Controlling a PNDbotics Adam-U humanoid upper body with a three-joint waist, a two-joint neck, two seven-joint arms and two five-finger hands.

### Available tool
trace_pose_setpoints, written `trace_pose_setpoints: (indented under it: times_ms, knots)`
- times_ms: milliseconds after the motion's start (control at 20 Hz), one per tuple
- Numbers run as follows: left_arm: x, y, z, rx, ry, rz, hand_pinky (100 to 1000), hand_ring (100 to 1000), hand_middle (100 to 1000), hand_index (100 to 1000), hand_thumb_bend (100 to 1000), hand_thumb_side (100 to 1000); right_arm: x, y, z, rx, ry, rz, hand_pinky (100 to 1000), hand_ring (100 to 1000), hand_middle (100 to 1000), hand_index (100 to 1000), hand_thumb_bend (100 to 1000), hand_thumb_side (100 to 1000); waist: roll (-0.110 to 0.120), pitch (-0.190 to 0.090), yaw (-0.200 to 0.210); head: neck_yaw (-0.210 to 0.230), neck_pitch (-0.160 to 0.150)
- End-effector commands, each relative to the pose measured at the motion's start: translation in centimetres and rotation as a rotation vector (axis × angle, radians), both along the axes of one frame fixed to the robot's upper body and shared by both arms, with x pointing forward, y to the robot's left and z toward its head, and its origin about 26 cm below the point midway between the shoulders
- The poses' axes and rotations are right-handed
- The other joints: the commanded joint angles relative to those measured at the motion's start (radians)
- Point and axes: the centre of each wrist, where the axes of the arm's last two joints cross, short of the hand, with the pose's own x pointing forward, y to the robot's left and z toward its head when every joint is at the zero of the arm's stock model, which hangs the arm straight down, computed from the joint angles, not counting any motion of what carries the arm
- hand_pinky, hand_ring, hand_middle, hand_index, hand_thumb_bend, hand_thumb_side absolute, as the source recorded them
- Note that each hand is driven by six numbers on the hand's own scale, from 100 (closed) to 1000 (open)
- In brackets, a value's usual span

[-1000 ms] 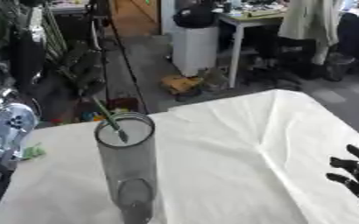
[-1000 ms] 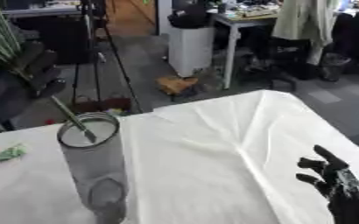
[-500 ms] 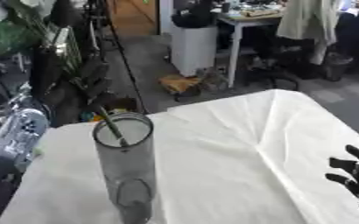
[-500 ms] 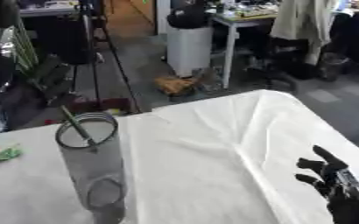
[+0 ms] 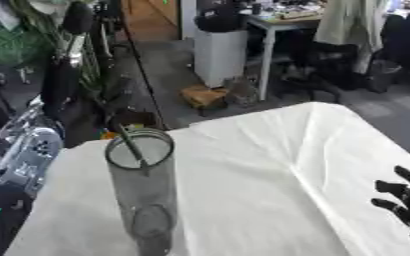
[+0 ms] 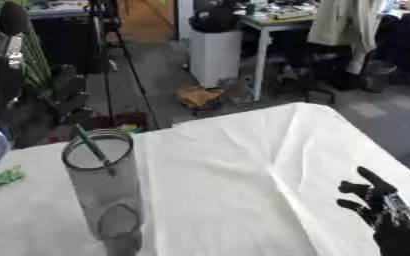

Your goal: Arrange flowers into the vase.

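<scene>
A clear glass vase (image 6: 103,192) stands upright near the front left corner of a surface (image 5: 270,170) draped in a white cloth. A thin green stem (image 6: 93,148) leans inside the vase, its upper end running on above the rim to the left hand and its lower part resting against the inner wall.

The robot's right hand (image 6: 385,216) shows at the front right corner of the surface, fingers spread and pointing left, holding nothing, well apart from the vase.

The robot's left arm (image 5: 18,160), silver and black, hangs off the left edge of the surface, beside the vase but not touching it. The left hand itself is above and behind the vase, its fingers curled around green stems.

A small scrap of green (image 6: 7,176) lies at the left edge of the surface, to the left of the vase.

Beyond the far edge of the surface lies an office floor with a white cabinet (image 5: 219,55) and a desk (image 5: 283,25).
</scene>
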Motion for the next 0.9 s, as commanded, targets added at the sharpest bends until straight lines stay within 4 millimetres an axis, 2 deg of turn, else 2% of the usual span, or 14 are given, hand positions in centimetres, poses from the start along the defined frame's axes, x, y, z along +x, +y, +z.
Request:
trace_pose_setpoints:
  times_ms: [50, 300, 650, 850, 900]
  knots:
    - [-0.18, 0.01, 1.33, 0.002, -0.049, 0.004, 100, 100, 100, 247, 1000, 705, 0.17, -0.18, 0.69, -0.012, -0.02, 0.006, 773, 903, 660, 960, 100, 1000, -0.004, -0.01, -0.001, 0.002, 0.002]
    - [-0.22, 0.0, 1.38, 0.01, -0.063, 0.014, 100, 100, 100, 293, 1000, 720, 0.17, -0.18, 0.69, -0.012, -0.02, 0.007, 773, 902, 660, 960, 100, 1000, -0.004, -0.01, -0.001, 0.002, 0.002]
    - [-0.27, -0.23, 1.25, 0.002, -0.077, 0.016, 185, 100, 111, 348, 1000, 752, 0.18, -0.16, 0.66, -0.013, -0.02, 0.009, 773, 902, 659, 960, 100, 1000, -0.006, -0.009, -0.002, 0.001, 0.002]
    - [-0.32, -0.42, 1.24, 0.008, -0.091, 0.014, 261, 127, 175, 385, 1000, 772, 0.18, -0.14, 0.62, -0.013, -0.019, 0.011, 773, 901, 659, 960, 100, 1000, -0.007, -0.007, -0.003, 0.002, 0.002]
    - [-0.32, -0.45, 1.22, 0.012, -0.095, 0.015, 301, 175, 220, 411, 1000, 780, 0.18, -0.13, 0.62, -0.013, -0.019, 0.011, 773, 901, 659, 960, 100, 1000, -0.008, -0.007, -0.003, 0.002, 0.002]
